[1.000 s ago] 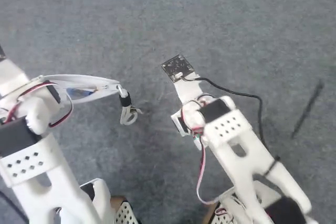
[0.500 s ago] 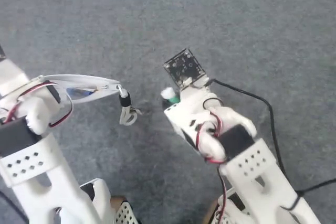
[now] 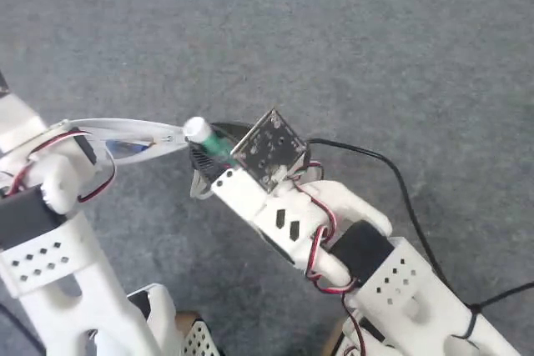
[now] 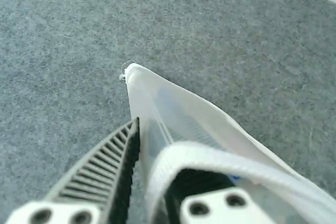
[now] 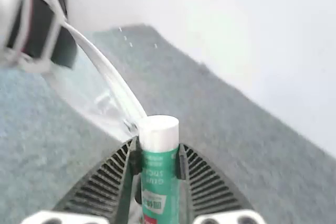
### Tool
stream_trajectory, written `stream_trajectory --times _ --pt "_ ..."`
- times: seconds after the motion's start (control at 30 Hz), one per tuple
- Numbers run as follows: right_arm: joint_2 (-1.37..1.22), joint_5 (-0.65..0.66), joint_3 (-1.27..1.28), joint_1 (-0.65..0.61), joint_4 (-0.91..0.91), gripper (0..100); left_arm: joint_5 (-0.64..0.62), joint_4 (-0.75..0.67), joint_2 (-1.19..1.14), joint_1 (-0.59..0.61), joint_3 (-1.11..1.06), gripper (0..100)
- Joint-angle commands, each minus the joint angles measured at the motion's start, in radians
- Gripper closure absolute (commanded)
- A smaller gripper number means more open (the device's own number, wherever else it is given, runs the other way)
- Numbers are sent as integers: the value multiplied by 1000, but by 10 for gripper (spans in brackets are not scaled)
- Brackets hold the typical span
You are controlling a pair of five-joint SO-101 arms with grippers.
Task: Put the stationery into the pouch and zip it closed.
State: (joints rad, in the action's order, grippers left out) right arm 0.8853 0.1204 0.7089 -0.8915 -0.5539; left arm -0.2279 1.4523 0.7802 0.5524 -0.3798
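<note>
glue stick is pinched in the right claw at the pouch's free end.

the glue stick is laid lengthwise between the fingers of the right claw, its long axis running along them; the white cap is pointed outward, past the fingertips, toward the pouch, and is seen just beside the pouch's end. the fingers are pressed against the green body from both sides, spread no wider than the stick. the pouch is gripped at its other end by the left claw, whose fingers are closed on the fabric; it is held edge-on above the grey tabletop, stretched out from the left arm toward the middle. something blue is seen through its wall.
</note>
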Motion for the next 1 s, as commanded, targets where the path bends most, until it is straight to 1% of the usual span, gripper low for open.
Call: stream_trajectory --times 0.0,0.33,0.4,0.5,0.57,0.7,0.97 --pt "36 9 -15 -25 90 992 6 -28 46 0 16 988" --pt "35 2 -2 -36 390 992 5 -41 46 -2 16 988" --pt "35 -55 21 -44 464 992 5 -41 46 -6 16 988" --pt "33 -195 64 -45 618 992 6 -41 46 -40 16 988" --pt "18 -241 74 -45 690 992 6 -41 46 -61 16 988" --pt "-58 -245 72 -47 782 991 6 -41 46 -83 16 988" --pt "-255 -249 72 -48 995 991 6 -41 46 -83 16 988"
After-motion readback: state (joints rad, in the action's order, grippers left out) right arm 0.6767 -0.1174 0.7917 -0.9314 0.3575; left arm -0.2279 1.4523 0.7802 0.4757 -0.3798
